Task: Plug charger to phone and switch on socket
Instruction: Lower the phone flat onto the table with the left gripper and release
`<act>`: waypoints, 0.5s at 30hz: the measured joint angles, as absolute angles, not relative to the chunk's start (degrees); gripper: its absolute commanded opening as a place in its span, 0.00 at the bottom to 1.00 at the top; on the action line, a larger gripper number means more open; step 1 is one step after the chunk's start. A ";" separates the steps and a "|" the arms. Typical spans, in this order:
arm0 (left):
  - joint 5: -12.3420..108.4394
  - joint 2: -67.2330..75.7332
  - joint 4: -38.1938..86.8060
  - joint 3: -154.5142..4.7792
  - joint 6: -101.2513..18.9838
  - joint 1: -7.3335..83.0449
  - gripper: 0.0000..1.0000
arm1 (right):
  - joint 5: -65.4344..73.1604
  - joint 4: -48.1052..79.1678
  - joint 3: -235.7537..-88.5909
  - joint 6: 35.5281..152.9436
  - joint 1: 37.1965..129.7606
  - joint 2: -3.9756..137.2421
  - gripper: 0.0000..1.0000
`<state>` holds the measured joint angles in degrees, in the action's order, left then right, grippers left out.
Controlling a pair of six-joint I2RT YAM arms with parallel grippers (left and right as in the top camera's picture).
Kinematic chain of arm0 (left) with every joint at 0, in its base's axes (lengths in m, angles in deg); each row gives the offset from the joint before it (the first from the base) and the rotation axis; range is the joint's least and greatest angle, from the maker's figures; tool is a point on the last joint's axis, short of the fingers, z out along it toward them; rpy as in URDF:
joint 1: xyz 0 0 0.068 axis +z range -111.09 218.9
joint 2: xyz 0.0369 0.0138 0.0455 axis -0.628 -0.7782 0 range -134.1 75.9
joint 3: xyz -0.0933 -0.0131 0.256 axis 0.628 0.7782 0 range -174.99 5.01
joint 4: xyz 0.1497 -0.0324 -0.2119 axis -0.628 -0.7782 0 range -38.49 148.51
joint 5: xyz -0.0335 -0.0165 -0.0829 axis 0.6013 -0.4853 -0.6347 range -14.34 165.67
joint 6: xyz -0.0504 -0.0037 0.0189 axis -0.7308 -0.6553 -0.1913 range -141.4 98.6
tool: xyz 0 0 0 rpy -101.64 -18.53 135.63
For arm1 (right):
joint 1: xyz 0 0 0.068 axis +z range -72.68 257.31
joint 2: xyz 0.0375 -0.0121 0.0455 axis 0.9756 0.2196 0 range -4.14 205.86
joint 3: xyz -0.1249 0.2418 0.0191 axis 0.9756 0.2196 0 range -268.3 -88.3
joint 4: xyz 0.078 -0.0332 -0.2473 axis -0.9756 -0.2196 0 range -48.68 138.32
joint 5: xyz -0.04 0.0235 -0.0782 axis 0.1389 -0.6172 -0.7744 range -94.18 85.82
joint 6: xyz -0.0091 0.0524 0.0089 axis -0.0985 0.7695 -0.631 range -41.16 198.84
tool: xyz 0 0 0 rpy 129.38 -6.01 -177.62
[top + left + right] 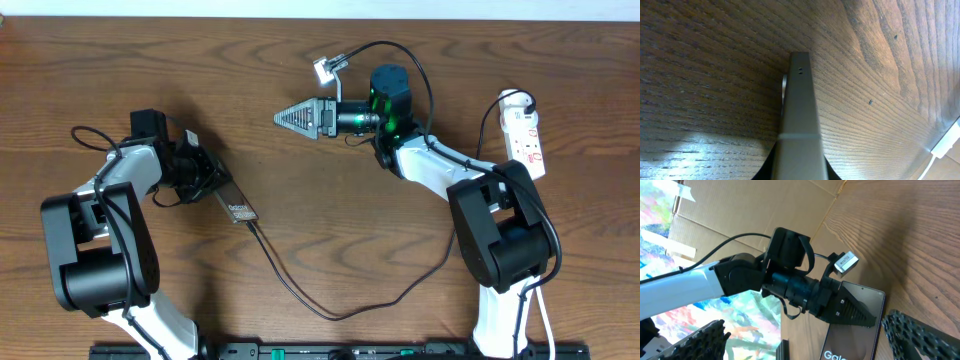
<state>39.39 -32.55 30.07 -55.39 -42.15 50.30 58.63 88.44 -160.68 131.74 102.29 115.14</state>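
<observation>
Phone [238,210] is on the left side of the table [340,190], held at one end by the left gripper [215,190], whose fingers are closed on its two flat faces. In the left wrist view it stands edge-on between them. From the free end of the phone the charger [330,316] runs out as a thin black cable, makes a wide loop toward the front of the table and goes up to the right. Its tip meets the end of the phone, so I judge the plugging step as done or almost done (how deeply the tip sits I cannot tell).

The right gripper [285,117] hovers near the middle of the table, pointing toward the left arm. Its fingers are spread wide in its own wrist view and hold nothing.

The socket [527,135] lies at the far right edge, well apart from both grippers, with a black plug at its far end. Its red switches are too small to read. What seems left is to press the switch there.
</observation>
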 measured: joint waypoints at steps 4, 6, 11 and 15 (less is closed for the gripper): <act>39.39 -32.55 30.09 -55.37 -42.17 50.30 0.08 | 58.80 88.44 -160.68 131.74 102.29 115.14 0.99; 39.39 -32.55 30.09 -55.37 -42.15 50.30 0.08 | 58.80 88.44 -160.68 131.74 102.29 115.14 0.99; 39.39 -32.55 30.09 -55.37 -42.15 50.30 0.12 | 58.80 88.44 -160.68 131.74 102.29 115.14 0.99; 38.98 -32.55 30.07 -55.24 -42.11 50.33 0.32 | 58.80 88.44 -160.68 131.74 102.29 115.14 0.99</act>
